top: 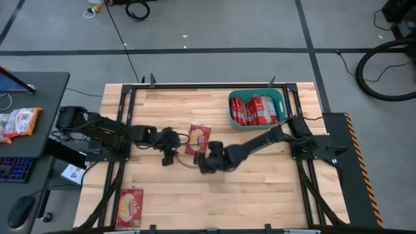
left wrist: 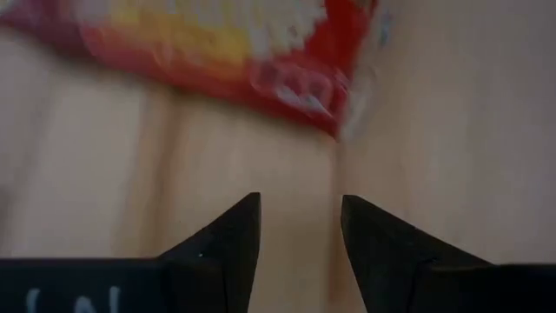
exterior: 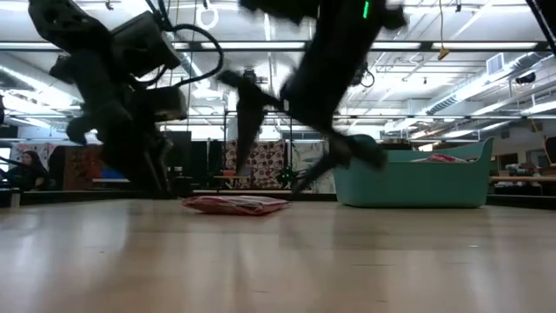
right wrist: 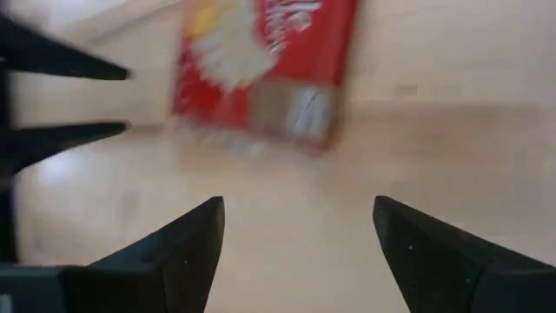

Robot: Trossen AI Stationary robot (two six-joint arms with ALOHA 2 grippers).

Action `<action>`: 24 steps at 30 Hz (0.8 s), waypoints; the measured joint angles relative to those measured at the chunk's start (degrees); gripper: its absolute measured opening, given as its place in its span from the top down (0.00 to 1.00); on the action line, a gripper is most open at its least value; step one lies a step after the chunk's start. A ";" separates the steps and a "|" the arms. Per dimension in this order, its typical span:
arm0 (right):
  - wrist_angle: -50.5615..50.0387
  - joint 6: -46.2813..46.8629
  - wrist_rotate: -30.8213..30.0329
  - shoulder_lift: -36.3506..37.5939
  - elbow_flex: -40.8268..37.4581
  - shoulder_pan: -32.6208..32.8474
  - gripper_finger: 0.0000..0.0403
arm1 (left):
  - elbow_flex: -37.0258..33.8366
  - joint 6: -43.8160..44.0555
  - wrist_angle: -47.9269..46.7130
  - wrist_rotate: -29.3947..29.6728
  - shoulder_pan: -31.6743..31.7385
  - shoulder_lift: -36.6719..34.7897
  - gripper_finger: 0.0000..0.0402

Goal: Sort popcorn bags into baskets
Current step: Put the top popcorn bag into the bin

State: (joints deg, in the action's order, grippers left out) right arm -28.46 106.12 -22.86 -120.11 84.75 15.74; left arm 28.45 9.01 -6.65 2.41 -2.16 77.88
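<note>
Pale wood-plank counter [top: 260,188]: flat red popcorn bag [top: 198,138] between released left pincer [top: 168,158] and released right pincer [top: 205,163]; teal tub [top: 282,104] beyond.

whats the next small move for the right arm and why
Probably ease the right gripper forward and down over the popcorn bag lying flat mid-table. Its fingers are open and empty, the bag lies just ahead of them, and the teal basket already holds several bags. The left gripper is also open beside it.

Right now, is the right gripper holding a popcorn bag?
No. In the right wrist view its fingers stand wide apart with nothing between them, and the popcorn bag lies flat on the table ahead.
</note>
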 joint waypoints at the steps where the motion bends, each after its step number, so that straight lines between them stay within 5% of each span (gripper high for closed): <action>1: 2.38 -0.40 1.56 -0.02 -1.96 -1.25 0.26 | 0.04 -2.67 1.36 0.52 0.44 0.75 0.59; 10: 35.77 -4.47 -1.11 -0.07 -15.88 -7.03 0.33 | 0.27 -12.73 8.18 0.38 2.37 8.37 0.59; 16: 37.09 -6.72 -1.20 -0.09 -16.52 -8.97 0.38 | 0.26 -15.92 17.18 -1.38 2.41 12.36 0.59; 24: 45.32 -11.85 -4.81 -0.33 -16.61 -11.18 0.50 | 0.24 -17.51 18.04 -3.43 4.33 12.55 0.59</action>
State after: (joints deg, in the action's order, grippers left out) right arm 16.86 94.27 -27.67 -120.44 68.14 4.56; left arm 28.69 -8.50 11.39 -1.02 2.17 90.43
